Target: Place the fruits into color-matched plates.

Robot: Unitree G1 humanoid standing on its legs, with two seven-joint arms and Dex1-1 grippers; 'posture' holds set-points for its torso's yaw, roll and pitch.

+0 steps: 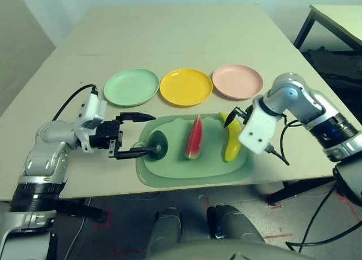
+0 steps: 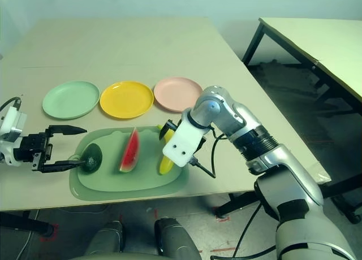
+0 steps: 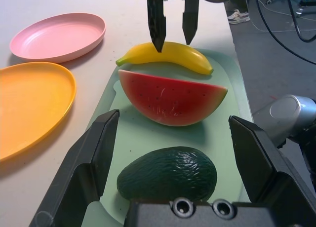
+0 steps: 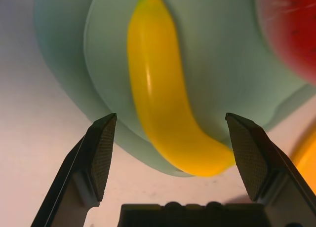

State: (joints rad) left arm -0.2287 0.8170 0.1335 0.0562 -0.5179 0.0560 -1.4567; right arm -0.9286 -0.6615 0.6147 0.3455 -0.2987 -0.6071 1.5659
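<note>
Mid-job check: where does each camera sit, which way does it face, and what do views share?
Left eye view: head, looking down at the mat; both forearms show.
Right eye view: same, shifted; right hand over the banana.
Left wrist view: looks along open fingers at the avocado.
Right wrist view: looks between open fingers at the banana.
Shared: banana, also watermelon wedge.

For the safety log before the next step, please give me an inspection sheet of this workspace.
Surface: beige table, green mat at its near edge.
Job's things: avocado, watermelon, banana on the mat; green plate, yellow plate, pink plate empty.
Clutter: nothing seen.
Grippers: left tool open near the avocado; right tool open over the banana.
Cables: black, on both forearms.
Surroundings: second table on the right.
</note>
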